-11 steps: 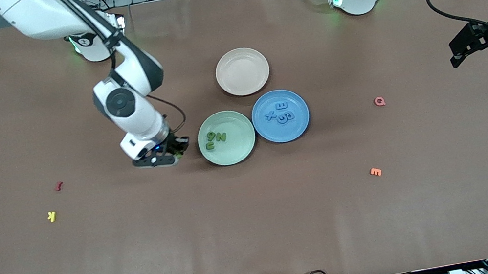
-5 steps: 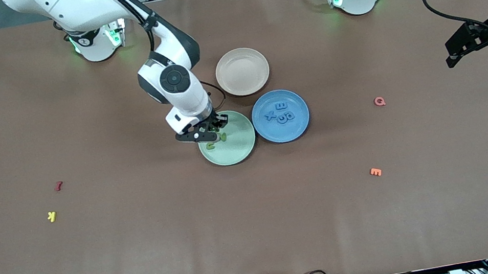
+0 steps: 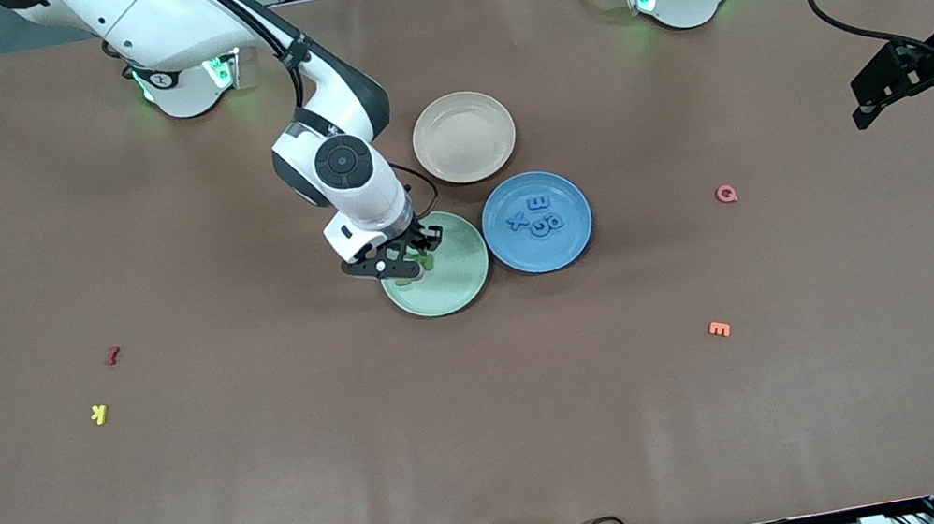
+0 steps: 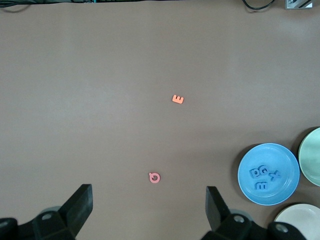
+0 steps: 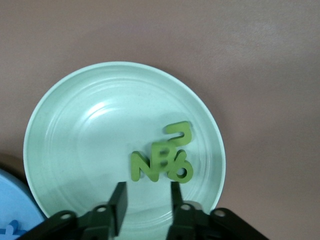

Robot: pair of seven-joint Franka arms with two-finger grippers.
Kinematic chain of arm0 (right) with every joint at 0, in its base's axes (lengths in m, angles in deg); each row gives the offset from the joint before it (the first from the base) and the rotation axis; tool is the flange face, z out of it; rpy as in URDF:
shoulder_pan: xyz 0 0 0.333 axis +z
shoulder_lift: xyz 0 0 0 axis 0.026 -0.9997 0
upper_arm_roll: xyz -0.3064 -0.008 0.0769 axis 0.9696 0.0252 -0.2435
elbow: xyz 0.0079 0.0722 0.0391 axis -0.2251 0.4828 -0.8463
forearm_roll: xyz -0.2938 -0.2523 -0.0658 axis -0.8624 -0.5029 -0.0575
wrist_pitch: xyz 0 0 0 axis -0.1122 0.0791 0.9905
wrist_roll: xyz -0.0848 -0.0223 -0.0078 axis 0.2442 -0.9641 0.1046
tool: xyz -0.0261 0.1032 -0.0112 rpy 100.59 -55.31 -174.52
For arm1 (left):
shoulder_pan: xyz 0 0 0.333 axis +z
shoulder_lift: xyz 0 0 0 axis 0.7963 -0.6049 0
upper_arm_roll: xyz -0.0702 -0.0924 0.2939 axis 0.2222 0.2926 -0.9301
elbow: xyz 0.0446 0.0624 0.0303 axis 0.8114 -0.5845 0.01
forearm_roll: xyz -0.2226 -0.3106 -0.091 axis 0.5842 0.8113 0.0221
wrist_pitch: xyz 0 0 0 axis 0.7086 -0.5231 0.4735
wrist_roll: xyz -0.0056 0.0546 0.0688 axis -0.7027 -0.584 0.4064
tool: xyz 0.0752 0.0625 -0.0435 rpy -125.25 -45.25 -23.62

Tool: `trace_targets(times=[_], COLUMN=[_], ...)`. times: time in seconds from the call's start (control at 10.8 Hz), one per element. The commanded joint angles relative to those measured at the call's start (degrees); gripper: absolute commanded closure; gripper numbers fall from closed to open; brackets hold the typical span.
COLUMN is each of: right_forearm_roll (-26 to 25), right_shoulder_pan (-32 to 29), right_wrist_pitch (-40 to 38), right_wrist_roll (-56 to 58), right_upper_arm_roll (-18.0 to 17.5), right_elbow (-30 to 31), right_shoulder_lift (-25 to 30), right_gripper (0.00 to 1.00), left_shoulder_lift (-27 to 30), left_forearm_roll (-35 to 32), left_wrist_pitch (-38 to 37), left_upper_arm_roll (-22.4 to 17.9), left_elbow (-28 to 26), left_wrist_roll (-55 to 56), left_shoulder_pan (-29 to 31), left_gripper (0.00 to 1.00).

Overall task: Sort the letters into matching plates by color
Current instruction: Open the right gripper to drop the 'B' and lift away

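Right now the right claw [image 3: 409, 264] hovers low over the pale mint green round plate [image 3: 462, 287], fingers slightly parted with nothing between them. Four small flat green toy letters [image 5: 162, 160] lie huddled and overlapping on that plate; four blue toy letters [image 3: 537, 216] sit in the medium blue round plate [image 3: 569, 250] beside it. These pieces look light, stiff and smooth, likely to skid; I'd pinch one across its thin edges. The left claw [image 4: 149, 207] waits spread wide over the desk [image 3: 498, 446].
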State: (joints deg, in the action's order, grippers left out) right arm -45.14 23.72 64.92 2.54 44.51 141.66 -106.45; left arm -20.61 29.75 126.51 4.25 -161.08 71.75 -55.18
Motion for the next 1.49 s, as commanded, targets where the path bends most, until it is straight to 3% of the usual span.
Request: trace_targets(times=[0.0, 0.74, 1.39], right_forearm_roll=[-0.6, -0.5, 0.0], right_shoulder_pan=[-0.3, -5.2, -19.9], right_wrist_pitch=[-1.5, -2.4, -10.9], right_wrist_roll=[-1.0, 16.2, 36.8], right_upper_arm_roll=[0.4, 8.3, 8.4], right_elbow=[-1.8, -1.7, -1.6], right_shoulder_lift=[-0.6, 2.0, 8.0], right_gripper=[0.00, 0.00, 0.00], left_shoulder_lift=[-0.1, 0.2, -0.2], left_forearm_roll=[2.0, 3.9, 3.2], left_wrist_pitch=[-0.1, -0.1, -0.1], left_upper_arm_roll=[-0.2, 0.0, -0.6], left_elbow=[0.6, 0.6, 0.5], left_wrist_roll=[0.0, 0.0, 0.2], left_shoulder_pan=[0.4, 0.3, 0.9], left_gripper=[0.00, 0.00, 0.00])
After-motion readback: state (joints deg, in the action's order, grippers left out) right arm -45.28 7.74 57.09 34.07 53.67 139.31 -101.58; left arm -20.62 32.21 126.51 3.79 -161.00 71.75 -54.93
